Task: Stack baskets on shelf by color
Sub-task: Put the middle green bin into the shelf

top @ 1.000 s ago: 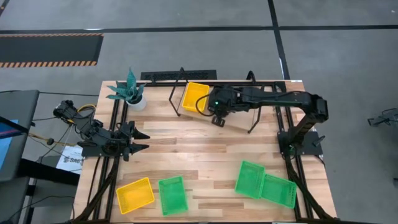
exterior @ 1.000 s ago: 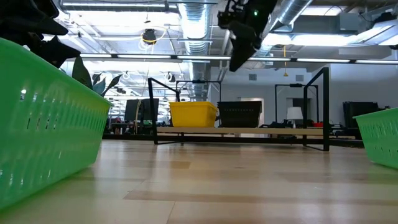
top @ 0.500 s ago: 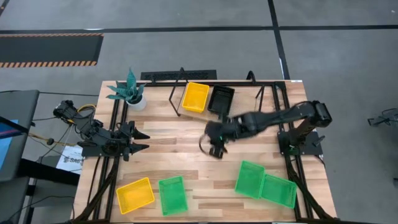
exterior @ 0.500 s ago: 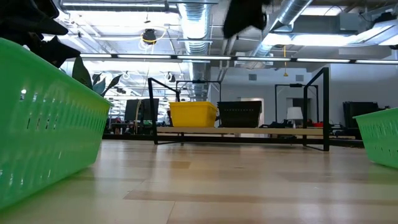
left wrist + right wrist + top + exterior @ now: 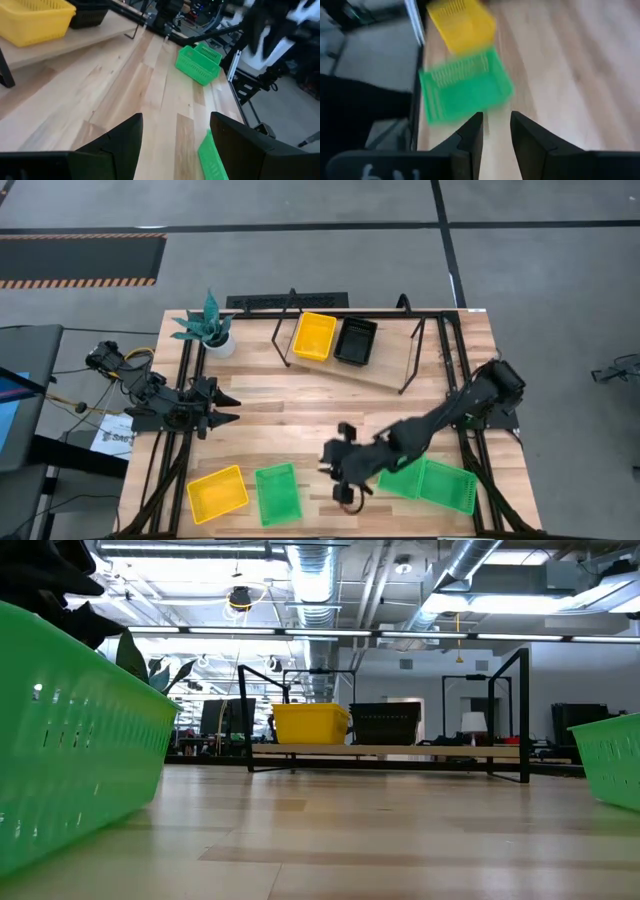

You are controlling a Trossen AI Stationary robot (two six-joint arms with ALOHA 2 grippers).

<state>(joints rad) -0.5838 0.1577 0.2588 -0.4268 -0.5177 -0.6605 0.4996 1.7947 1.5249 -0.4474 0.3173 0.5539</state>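
On the shelf (image 5: 385,365) at the far side a yellow basket (image 5: 314,336) and a black basket (image 5: 355,341) stand side by side on their bases; the low view shows the yellow basket (image 5: 310,723) and the black basket (image 5: 385,723) too. Near the front edge lie a yellow basket (image 5: 218,493) and a green basket (image 5: 278,493); two more green baskets (image 5: 447,486) lie right of them. My right gripper (image 5: 340,480) hangs open over the near middle, just right of the green basket (image 5: 465,92). My left gripper (image 5: 222,406) waits open at the left edge.
A potted plant (image 5: 210,328) stands at the far left corner. My right arm (image 5: 440,420) slants across the near right part of the table, partly covering one green basket (image 5: 403,470). Bare wood lies between the shelf and the front row.
My right gripper has swung away from the shelf toward the table's near edge and somewhat left, passing out of the low view. The black basket it was over now stands uncovered on the shelf beside the yellow one.
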